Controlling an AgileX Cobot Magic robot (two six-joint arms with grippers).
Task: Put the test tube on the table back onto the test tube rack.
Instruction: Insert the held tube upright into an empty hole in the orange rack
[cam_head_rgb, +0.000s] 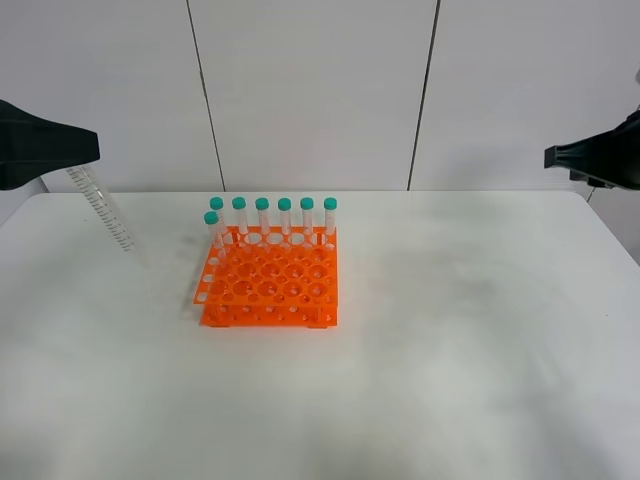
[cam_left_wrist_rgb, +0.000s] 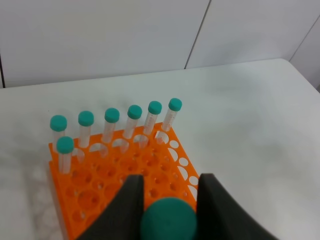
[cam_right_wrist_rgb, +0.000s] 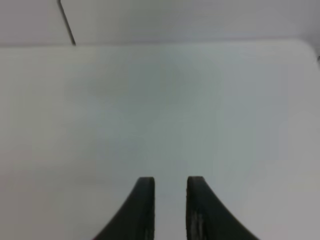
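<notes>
Left wrist view: the left gripper (cam_left_wrist_rgb: 168, 192) has its jaws clamped on the teal cap of the test tube (cam_left_wrist_rgb: 167, 222). In the exterior high view that tube hangs tilted at the upper left of the frame, over the table (cam_head_rgb: 450, 350), left of the orange rack (cam_head_rgb: 270, 285), where seven capped tubes (cam_head_rgb: 284, 215) stand. The right gripper (cam_right_wrist_rgb: 170, 200), jaws drawn together, grips nothing.

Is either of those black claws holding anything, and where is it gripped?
The left gripper holds a test tube by its green-capped end; the right gripper holds nothing.
</notes>
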